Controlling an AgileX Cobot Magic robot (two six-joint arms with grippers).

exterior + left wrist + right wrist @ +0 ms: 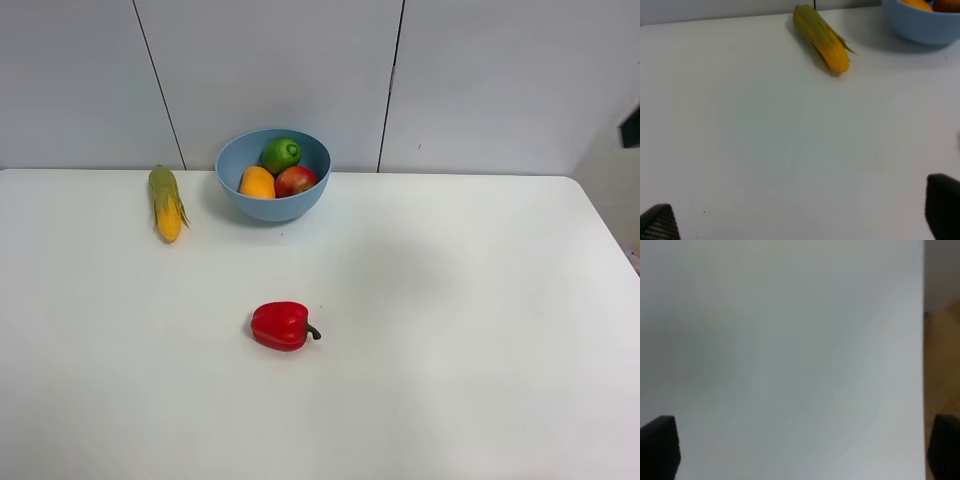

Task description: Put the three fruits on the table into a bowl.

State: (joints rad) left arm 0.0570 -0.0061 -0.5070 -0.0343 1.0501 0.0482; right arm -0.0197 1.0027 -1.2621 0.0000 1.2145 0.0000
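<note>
All three fruits sit inside the round, glossy light-blue bowl (273, 176) at the far edge of the large, smooth white table (450, 330). The round green lime-like fruit (282, 154) rests toward the back, the elongated orange-yellow mango (257, 182) at front left, and the round red-and-yellow apple-like fruit (296, 180) at front right, touching the mango.

Just left of the bowl, a yellow corn cob in a green husk (166, 201) lies on the tabletop, apart from the bowl. A glossy red bell pepper with a green stem (283, 325) lies on its side nearer the middle of the table, well apart from both.

My left gripper (800, 220) hovers over bare table with its dark fingertips (660, 224) spread wide, holding nothing; the corn cob and the bowl's rim show beyond it. My right gripper (802, 447) is likewise spread wide and empty, above bare white tabletop near the table's edge, where brown flooring (942, 360) shows past it.
</note>
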